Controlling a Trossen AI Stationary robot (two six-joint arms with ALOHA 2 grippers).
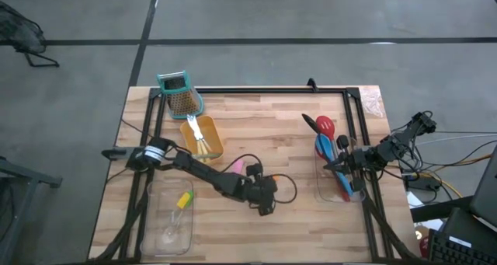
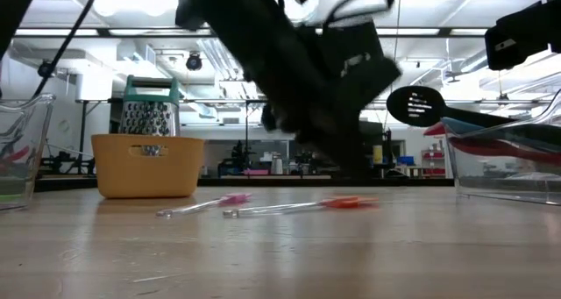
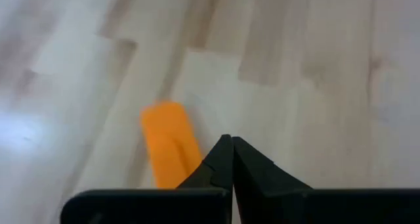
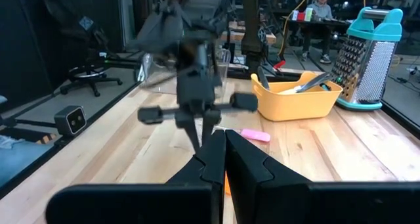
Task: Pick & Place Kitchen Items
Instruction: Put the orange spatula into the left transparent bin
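Observation:
An orange-tipped clear-handled tool [image 2: 342, 202] and a pink-tipped one [image 2: 235, 198] lie flat on the wooden table near its middle. My left gripper [image 3: 230, 140] is shut just above the orange tool, and the orange tip [image 3: 169, 145] shows beside one finger. In the high view this gripper [image 1: 265, 206] hides the orange tool, and the pink tip [image 1: 235, 166] lies just beyond it. My right gripper [image 4: 225, 142] is shut and waits over the clear tray [image 1: 351, 195] at the right, which holds the red spoon [image 1: 324, 127], a blue spoon and a black slotted spoon [image 2: 419, 104]. My left gripper points slanting down at the table, its fingertips meeting with nothing visible between them. The orange tip [image 3: 177, 159] runs behind one finger [image 3: 211, 163], and I cannot tell whether the finger touches it. In the low view the tool lies on the table.
A yellow tray [image 1: 210, 149] with utensils stands at the far left, with the teal-topped grater [image 1: 180, 92] behind it. A clear tray [image 1: 159, 232] at the near left holds a yellow-tipped tool [image 1: 183, 200]. Bare wood lies along the near edge, between the two clear trays.

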